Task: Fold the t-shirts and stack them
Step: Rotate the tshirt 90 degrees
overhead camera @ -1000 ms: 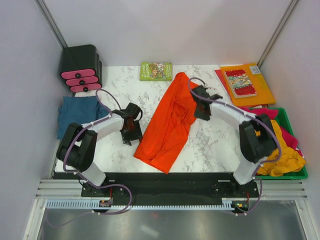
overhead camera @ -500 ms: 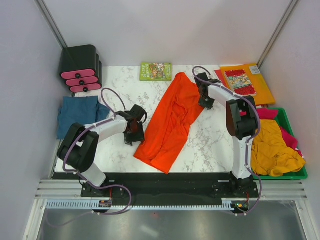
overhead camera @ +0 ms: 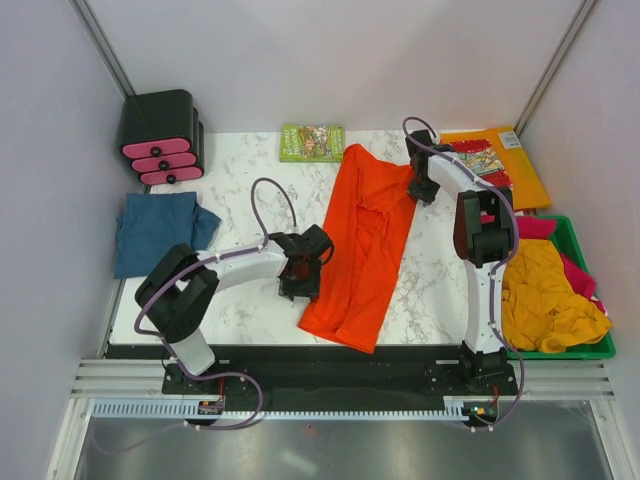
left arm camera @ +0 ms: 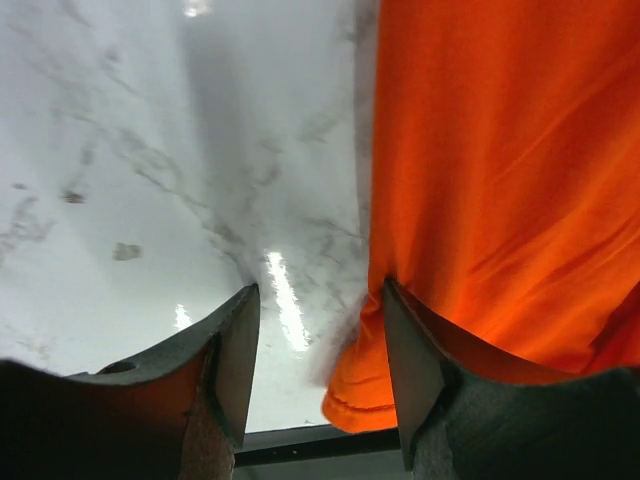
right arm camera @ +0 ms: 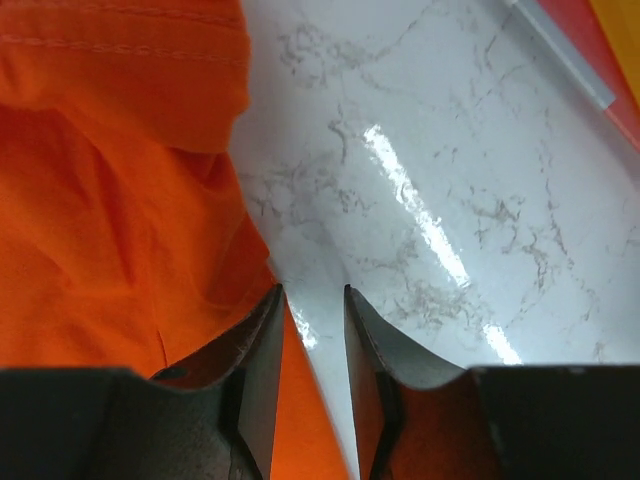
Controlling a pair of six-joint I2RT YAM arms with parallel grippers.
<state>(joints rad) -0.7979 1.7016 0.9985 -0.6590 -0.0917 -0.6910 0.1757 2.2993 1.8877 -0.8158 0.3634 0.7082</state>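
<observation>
The left gripper (overhead camera: 299, 288), half open, and the right gripper (overhead camera: 419, 194), narrowly open, both empty, should be closed only once the orange-red t-shirt's (overhead camera: 365, 245) eight- and one-o'clock edges are enclosed.

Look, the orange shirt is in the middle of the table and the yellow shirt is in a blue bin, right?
Nearly. The bin is green, not blue, as the top external view shows. The orange shirt is in the middle of the table and the yellow shirt is in the bin.
</observation>
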